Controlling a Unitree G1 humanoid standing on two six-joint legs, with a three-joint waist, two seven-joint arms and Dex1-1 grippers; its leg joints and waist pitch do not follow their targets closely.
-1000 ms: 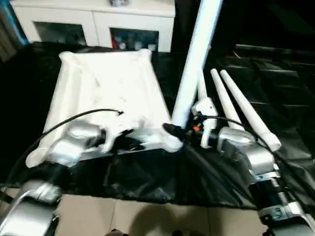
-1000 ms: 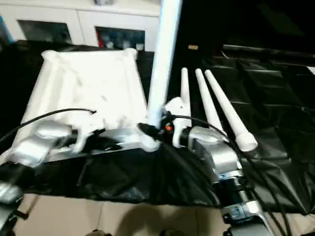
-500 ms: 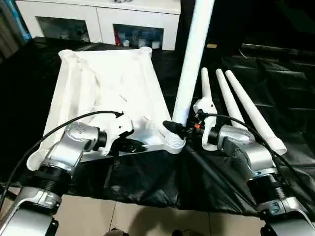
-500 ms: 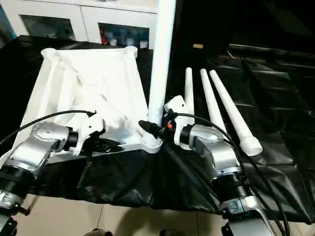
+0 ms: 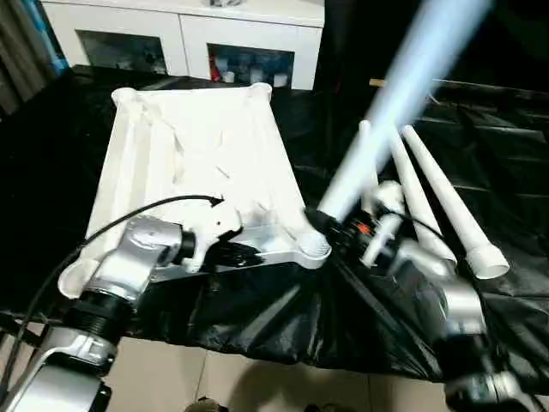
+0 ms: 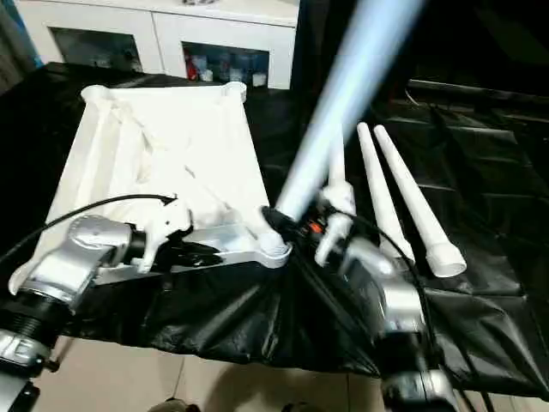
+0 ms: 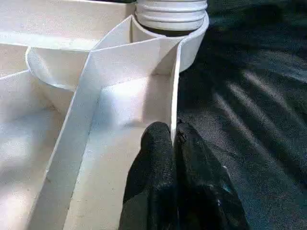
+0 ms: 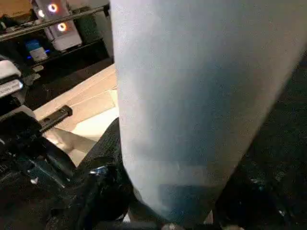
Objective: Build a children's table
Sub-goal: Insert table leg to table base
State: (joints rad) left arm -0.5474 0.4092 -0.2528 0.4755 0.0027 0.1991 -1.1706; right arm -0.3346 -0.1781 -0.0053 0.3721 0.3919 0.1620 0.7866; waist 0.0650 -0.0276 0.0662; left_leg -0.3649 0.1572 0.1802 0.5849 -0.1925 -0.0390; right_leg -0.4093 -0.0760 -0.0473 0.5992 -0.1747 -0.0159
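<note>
The white tabletop point(image 5: 193, 163) lies upside down on a black sheet point(image 5: 515, 154), ribs facing up, its far end pointing toward a white cabinet point(image 5: 184, 34) with glass doors at the back of the room. The sheet hangs over the near edge of whatever is underneath it, above a pale tiled floor point(image 5: 257, 386).

The left gripper point(image 7: 173, 139) has its black fingers point(image 7: 158, 148) pressed together, pinching a thin upright rib of the tabletop close to the near right corner socket point(image 5: 310, 249). From the wrist view the rib edge runs right between the two fingertips, and the ridged rim of the socket sits just beyond them.

The right gripper point(image 5: 330, 227) holds one leg point(image 5: 390, 107) by its lower end, right beside that same corner socket. The leg is tilted, leaning up and away to the right rather than standing straight. The fingers sit on either side of the tube, closed around it. I cannot tell whether the leg's end is seated in the socket or just beside it.

Three more legs point(image 5: 437, 202) lie side by side on the sheet to the right of the tabletop, fanning out slightly toward the near edge.
</note>
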